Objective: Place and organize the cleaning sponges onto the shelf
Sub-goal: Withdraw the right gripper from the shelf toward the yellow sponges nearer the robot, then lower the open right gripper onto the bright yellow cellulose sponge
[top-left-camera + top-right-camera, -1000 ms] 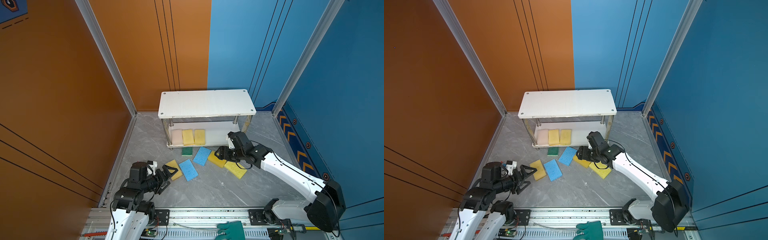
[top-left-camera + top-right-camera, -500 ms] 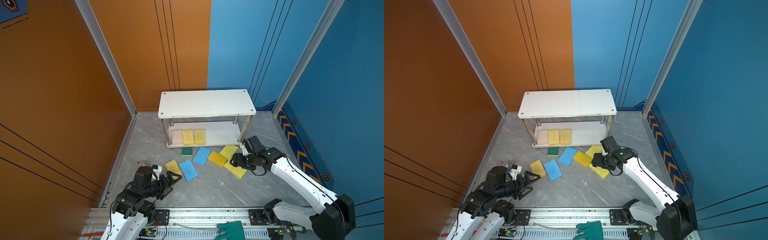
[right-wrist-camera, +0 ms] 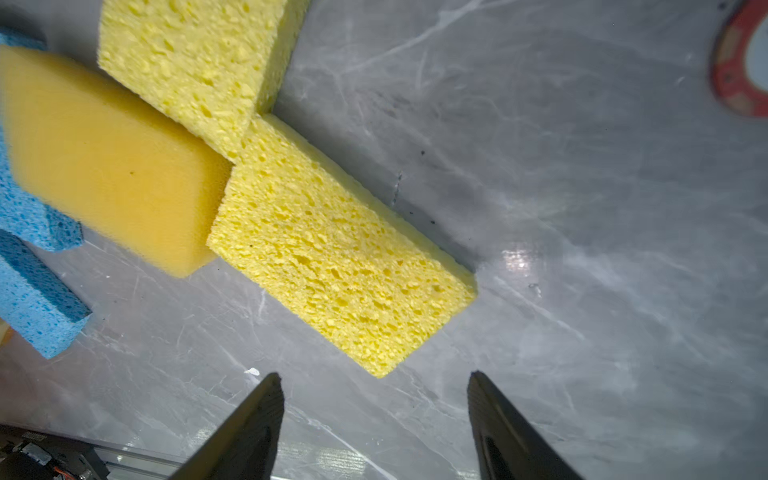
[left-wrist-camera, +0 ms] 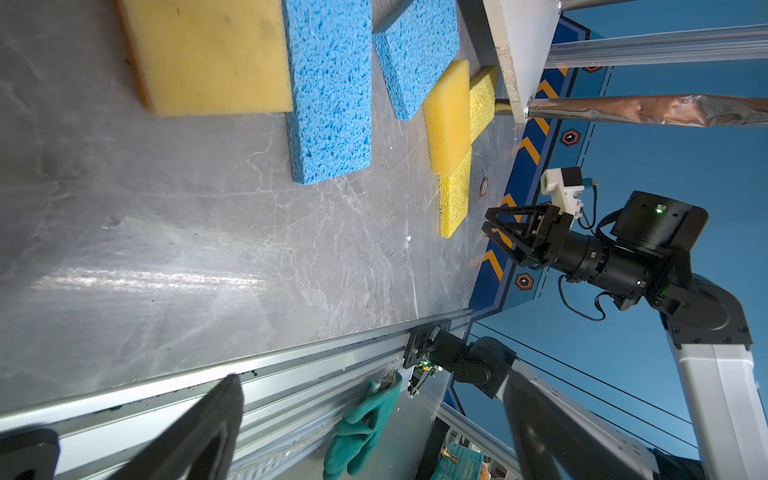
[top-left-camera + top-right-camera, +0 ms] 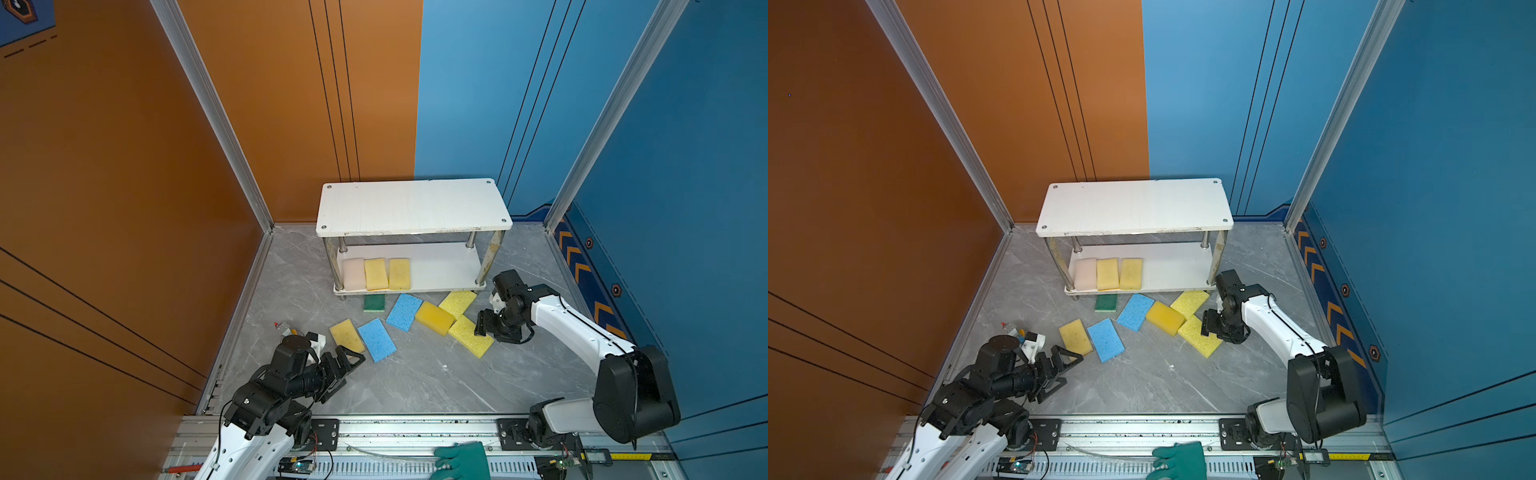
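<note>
The shelf [image 5: 413,208] stands at the back. Its lower board [image 5: 444,266] carries a pink-beige sponge [image 5: 353,273] and two yellow sponges [image 5: 376,273]. Several sponges lie on the floor in front: dark green [image 5: 374,302], two light blue [image 5: 404,311], a pale yellow [image 5: 347,335], a deep yellow [image 5: 434,318] and two porous yellow. My right gripper [image 5: 483,327] hangs open and empty just off the end of the nearer porous yellow sponge [image 3: 340,266]. At the near left my left gripper [image 5: 348,371] is open and empty, short of the pale yellow sponge [image 4: 208,54].
A teal-green glove [image 5: 461,461] lies on the metal rail [image 5: 415,424] along the near edge. Orange and blue walls close in the grey floor [image 5: 415,382] on three sides. The shelf's chrome post [image 5: 486,262] stands close behind my right arm.
My right gripper has drawn back from the shelf front to the right, uncovering the porous yellow sponges. My left arm has pulled back toward the near rail.
</note>
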